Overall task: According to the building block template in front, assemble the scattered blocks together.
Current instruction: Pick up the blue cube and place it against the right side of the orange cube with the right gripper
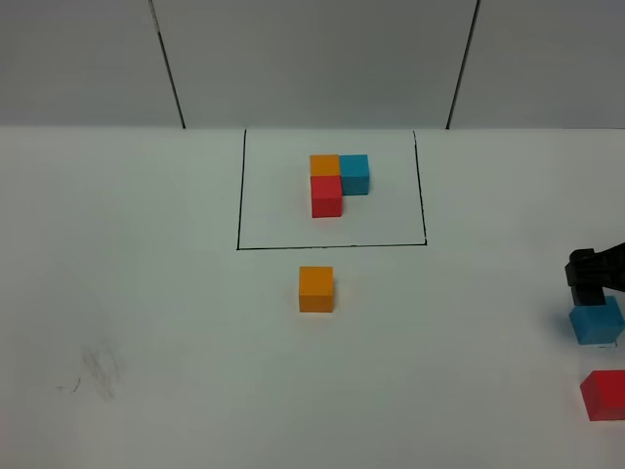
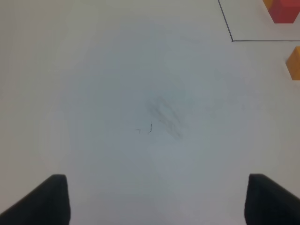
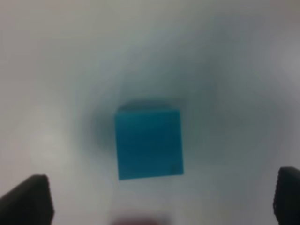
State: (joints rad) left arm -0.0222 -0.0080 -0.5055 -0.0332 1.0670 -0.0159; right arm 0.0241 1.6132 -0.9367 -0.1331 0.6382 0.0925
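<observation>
While the right fingers hang released above the blue block, at the right edge of the desk, picking it seems the step in hand. Next they must descend, close on it and carry it beside the orange block, which lies before the template. The left fingers are released too.

My right gripper is matte black and blocky, with a stepped outline. My left gripper shows two black wedge-shaped fingers with rounded tips; the right's pair looks the same, only blurred.
</observation>
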